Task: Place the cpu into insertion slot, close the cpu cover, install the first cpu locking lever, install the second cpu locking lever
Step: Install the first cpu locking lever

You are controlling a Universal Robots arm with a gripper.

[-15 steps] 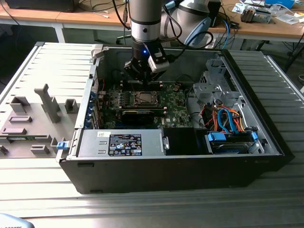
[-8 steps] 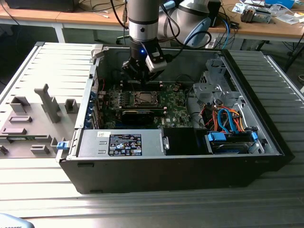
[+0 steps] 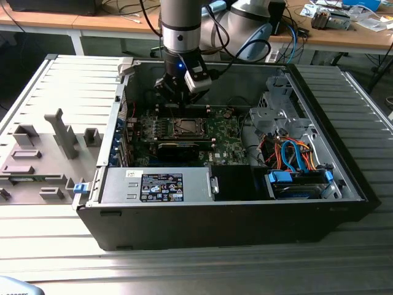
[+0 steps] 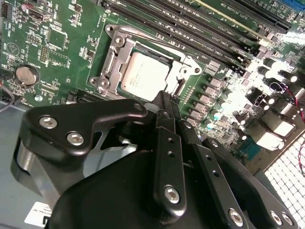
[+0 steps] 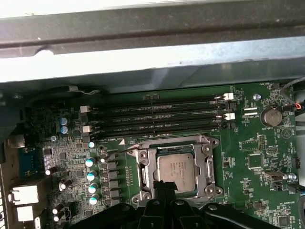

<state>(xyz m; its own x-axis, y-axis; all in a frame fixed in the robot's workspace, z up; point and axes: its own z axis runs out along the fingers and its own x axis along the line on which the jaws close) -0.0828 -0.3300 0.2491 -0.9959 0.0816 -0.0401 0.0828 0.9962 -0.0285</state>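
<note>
Cpu (image 4: 144, 72) (image 5: 176, 170): silvery square chip, lying flat inside the insertion slot (image 5: 143, 174) on the green motherboard (image 4: 57, 43) (image 5: 257, 157). Cpu cover (image 4: 116, 47) (image 5: 208, 164): metal frame lying around the chip. Gripper (image 4: 164, 100) (image 5: 163, 187): black fingers pinched together, holding nothing, tips poised just beside the chip's edge in both wrist views. Four long memory slots (image 5: 157, 114) run alongside the socket. Computer case (image 3: 233, 215): open, on the slatted tabletop (image 3: 184, 270), arm reaching down into it.
</note>
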